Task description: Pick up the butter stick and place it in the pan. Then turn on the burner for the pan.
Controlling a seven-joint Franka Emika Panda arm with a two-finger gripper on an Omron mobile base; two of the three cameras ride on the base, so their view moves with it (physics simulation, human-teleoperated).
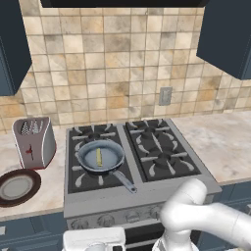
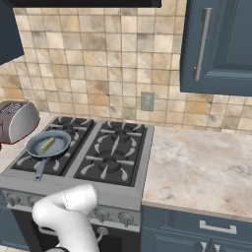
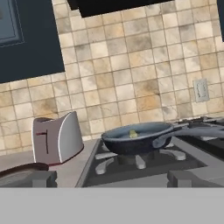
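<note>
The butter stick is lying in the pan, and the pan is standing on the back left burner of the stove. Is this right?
Not quite. The butter stick does lie in the pan, but the pan stands on the front left burner, not the back left one. The left base view shows this.

The light is even and soft across all three views, with no single source to pick out. The tiled wall [image 1: 112,63] looks warm and evenly lit, and the counter [image 2: 197,162] is pale with no hot glare. Shadows are faint: a dim one sits under the pan [image 3: 135,138] on the stove grates [image 1: 162,152]. The cabinets [image 2: 221,44] read dark and flat. Rendering is coarse (edges look slightly jagged and textures smeared), most of all in the hand view. No lens bending shows at the edges.
</note>
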